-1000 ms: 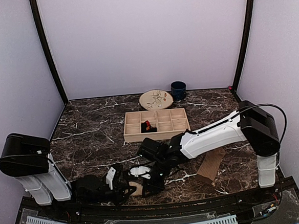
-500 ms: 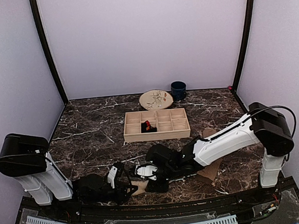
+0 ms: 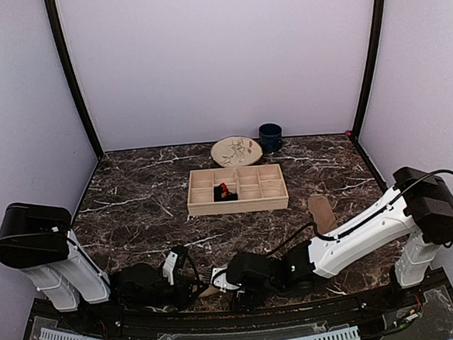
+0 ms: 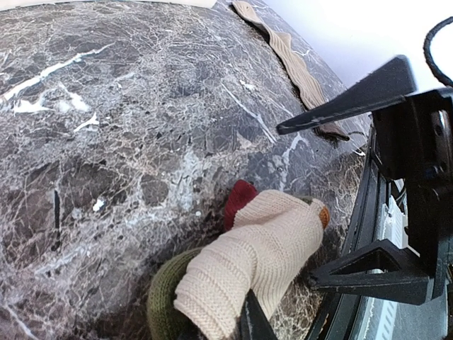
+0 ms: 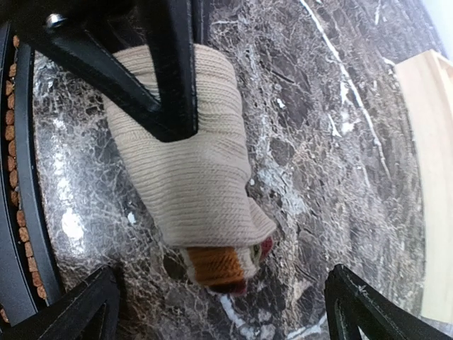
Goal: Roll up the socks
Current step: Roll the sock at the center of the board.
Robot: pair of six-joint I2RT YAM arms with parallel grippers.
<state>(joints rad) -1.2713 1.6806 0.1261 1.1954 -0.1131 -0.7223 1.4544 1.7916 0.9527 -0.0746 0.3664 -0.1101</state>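
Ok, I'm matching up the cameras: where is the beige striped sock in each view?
Top external: beige striped sock at the near edge, left of centre.
Left wrist: bottom centre.
Right wrist: centre left.
Shared landmark: the marble table.

A beige sock (image 5: 191,163), rolled into a bundle with its orange, cream and maroon striped tip showing, lies at the near edge of the surface (image 3: 135,200). A tan ribbed sock (image 3: 320,212) lies flat at right. A black-and-red sock (image 3: 224,192) sits in a wooden tray (image 3: 202,209) compartment.
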